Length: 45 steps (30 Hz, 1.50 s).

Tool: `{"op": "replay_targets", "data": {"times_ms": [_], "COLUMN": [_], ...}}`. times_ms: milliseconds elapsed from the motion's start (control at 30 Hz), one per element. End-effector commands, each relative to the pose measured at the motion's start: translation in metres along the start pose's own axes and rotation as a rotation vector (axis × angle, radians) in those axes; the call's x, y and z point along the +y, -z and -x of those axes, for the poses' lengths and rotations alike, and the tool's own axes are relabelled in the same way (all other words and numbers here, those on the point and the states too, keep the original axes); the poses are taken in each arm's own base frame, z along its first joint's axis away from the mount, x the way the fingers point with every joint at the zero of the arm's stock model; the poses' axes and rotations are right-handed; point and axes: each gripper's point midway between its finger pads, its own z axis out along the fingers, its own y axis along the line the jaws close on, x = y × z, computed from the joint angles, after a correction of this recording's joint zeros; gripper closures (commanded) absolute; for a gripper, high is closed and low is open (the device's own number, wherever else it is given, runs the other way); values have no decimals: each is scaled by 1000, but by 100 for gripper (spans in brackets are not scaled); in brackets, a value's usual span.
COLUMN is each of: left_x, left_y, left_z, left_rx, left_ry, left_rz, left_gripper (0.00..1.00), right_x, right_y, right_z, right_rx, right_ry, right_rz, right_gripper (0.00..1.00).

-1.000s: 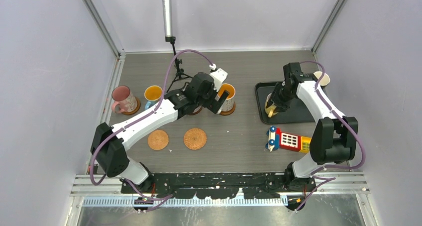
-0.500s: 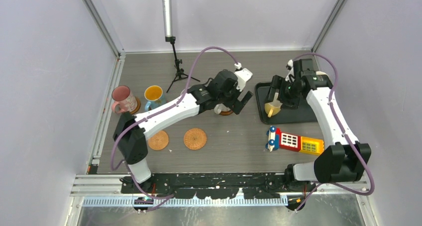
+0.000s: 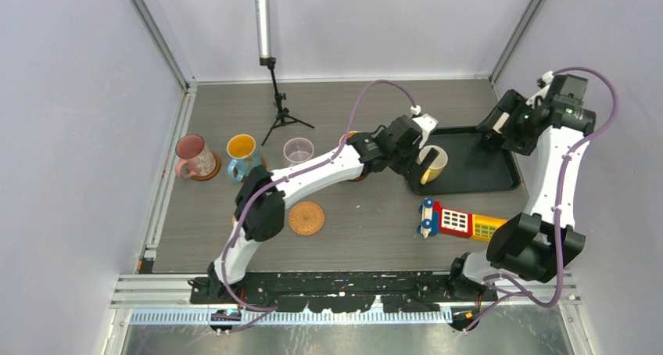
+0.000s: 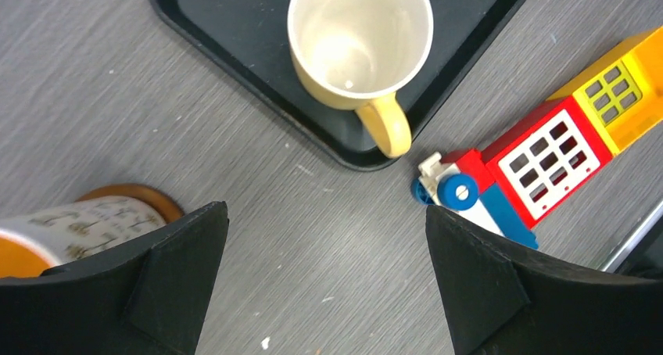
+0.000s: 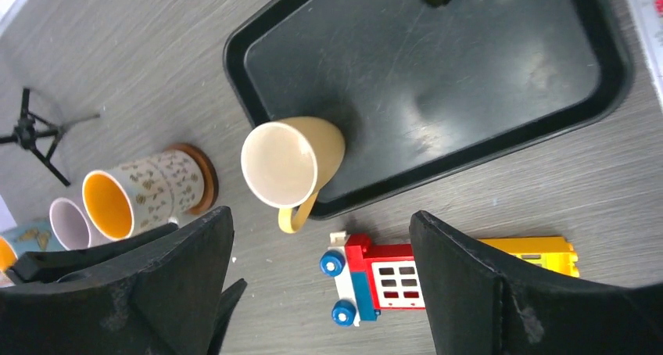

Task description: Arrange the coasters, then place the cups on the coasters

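My left fingers (image 4: 168,288), wide open and holding nothing, should go forward and straight down around the yellow mug (image 4: 360,46) just ahead on the black tray (image 4: 227,19), missing its handle.

Five cups are showing: pink cup (image 3: 191,153), blue cup (image 3: 241,153), lilac cup (image 3: 298,150), white cup (image 5: 148,184), yellow cup (image 3: 432,161). Three coasters are showing: a bare coaster (image 3: 306,217) at the lilac cup's six o'clock, a pink-cup coaster (image 3: 209,173) and a white-cup coaster (image 5: 207,175). One tray (image 3: 477,179), one toy truck (image 3: 457,220) and one tripod (image 3: 281,116) are showing.
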Motion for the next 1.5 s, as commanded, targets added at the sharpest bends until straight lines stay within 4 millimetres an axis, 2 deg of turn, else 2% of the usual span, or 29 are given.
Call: {"op": "replay_targets", "data": {"times_ms": [0, 167, 300, 467, 600, 833, 1100, 1300, 1467], "left_x": [-17, -28, -25, -15, -10, -12, -16, -16, -19], "left_y": [-16, -42, -62, -77, -85, -92, -98, -98, -85], "left_z": [12, 10, -2, -14, -12, -5, -4, 5, 28], "left_rx": [-23, -25, 5, 25, 15, -12, -3, -21, -83], "left_ry": [78, 59, 44, -13, -44, -55, -31, -29, -58], "left_rz": [-4, 12, 67, 128, 149, 127, 59, 38, 15], "left_gripper": [0, 0, 1, 10, 19, 38, 44, 71, 98], "right_x": [-23, -41, -47, -49, -51, -55, -54, -53, -52], "right_y": [10, 11, 10, 14, 15, 17, 18, 17, 17], "right_z": [34, 36, 26, 20, 14, 10, 11, 9, 4], "right_rx": [-82, -79, -63, -66, -60, -61, -64, -56, -43], "right_ry": [-42, -98, -112, -123, -133, -134, -142, -154, -152], "right_rz": [-16, -10, -12, 1, 4, 1, 6, 13, 19], "right_gripper": [13, 13, 13, 13, 13, 13, 13, 12, 12]}}
